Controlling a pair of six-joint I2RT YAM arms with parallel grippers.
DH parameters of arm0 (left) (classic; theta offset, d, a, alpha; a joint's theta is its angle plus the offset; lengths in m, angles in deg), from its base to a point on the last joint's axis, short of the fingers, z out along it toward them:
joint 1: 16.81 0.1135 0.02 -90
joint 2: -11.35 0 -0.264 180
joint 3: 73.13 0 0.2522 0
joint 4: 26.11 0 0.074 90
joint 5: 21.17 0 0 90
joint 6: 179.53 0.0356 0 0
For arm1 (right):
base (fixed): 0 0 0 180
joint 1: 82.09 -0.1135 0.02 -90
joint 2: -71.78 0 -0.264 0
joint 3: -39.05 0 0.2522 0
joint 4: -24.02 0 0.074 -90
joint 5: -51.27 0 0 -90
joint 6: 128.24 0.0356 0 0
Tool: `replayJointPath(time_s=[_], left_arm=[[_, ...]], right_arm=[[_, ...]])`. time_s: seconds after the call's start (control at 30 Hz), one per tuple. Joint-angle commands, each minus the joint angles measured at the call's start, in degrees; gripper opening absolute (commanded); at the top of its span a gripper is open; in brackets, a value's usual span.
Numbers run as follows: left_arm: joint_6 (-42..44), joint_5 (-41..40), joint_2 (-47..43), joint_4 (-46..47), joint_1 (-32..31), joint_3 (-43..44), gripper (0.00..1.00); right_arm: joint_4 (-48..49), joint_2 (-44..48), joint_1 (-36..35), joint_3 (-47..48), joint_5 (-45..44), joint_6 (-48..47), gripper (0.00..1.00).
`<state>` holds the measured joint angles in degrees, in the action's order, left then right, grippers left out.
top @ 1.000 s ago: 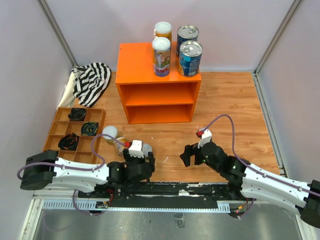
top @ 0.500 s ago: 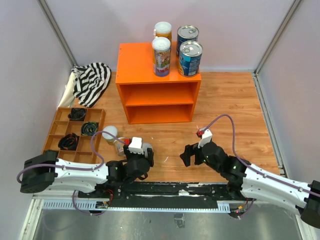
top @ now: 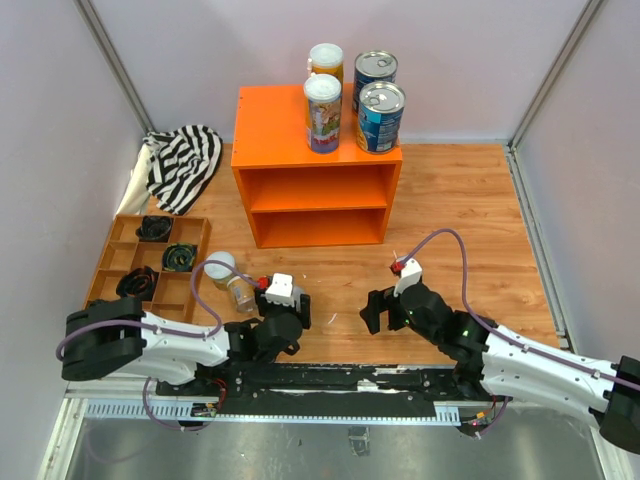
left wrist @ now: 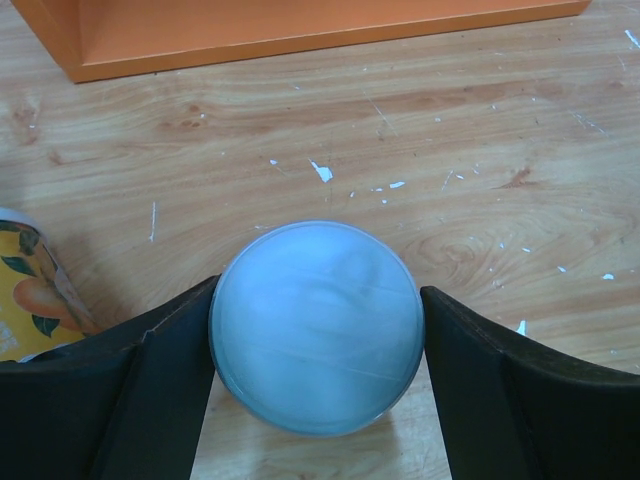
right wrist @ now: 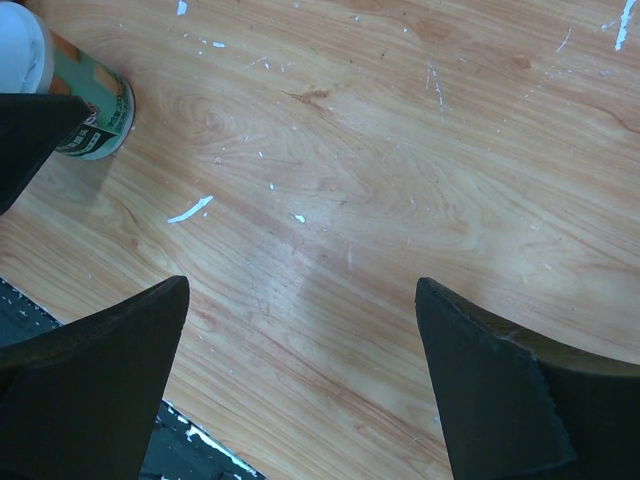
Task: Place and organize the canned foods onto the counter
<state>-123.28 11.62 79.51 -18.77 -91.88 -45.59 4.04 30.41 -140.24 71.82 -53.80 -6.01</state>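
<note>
Overhead: orange counter at 12 o'clock carries two tall slim cans and two blue cans. Left wrist: left gripper pinches one white-lidded can. Right wrist: right gripper spread over desk, one small can at 10 o'clock.

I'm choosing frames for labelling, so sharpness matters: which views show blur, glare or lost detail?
Left wrist: the small can between the jaws looks soft and bluish, likely too near the lens, while the table is crisp. Right wrist: sharp wood, but jaws are featureless black. Top external: even light, sharp, mild shine on the blue cans.
</note>
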Motion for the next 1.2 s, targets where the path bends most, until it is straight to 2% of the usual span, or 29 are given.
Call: replayJointPath(time_s=[0.0,0.3,0.37,0.47,0.63,0.8,1.17], left_arm=[[2.43,-1.94,2.64,6.99,0.53,-0.84,0.80],[3.35,-0.63,5.52,9.89,1.58,-0.95,0.74],[3.48,-0.30,5.81,10.36,1.63,-1.18,0.70],[3.76,-0.01,6.25,11.37,1.77,-1.46,0.58],[5.43,0.37,5.81,12.21,1.76,-1.12,0.26],[8.16,0.79,0.58,9.45,1.77,0.70,0.02],[9.28,1.39,-8.12,-7.36,1.77,11.25,0.00]], right_arm=[[1.20,-0.36,-0.83,-0.15,-1.44,0.81,0.96],[1.29,-0.82,-0.82,-0.10,-1.71,0.65,0.96],[1.38,-0.99,-0.85,-0.11,-1.70,0.69,0.96],[1.36,-1.15,-0.84,-0.09,-1.68,0.66,0.96],[0.88,-1.22,-0.84,0.54,-1.83,0.27,0.96],[0.33,-1.01,-0.82,0.79,-2.50,0.02,0.96],[1.29,-2.04,-0.87,0.74,-2.16,0.07,0.96]])
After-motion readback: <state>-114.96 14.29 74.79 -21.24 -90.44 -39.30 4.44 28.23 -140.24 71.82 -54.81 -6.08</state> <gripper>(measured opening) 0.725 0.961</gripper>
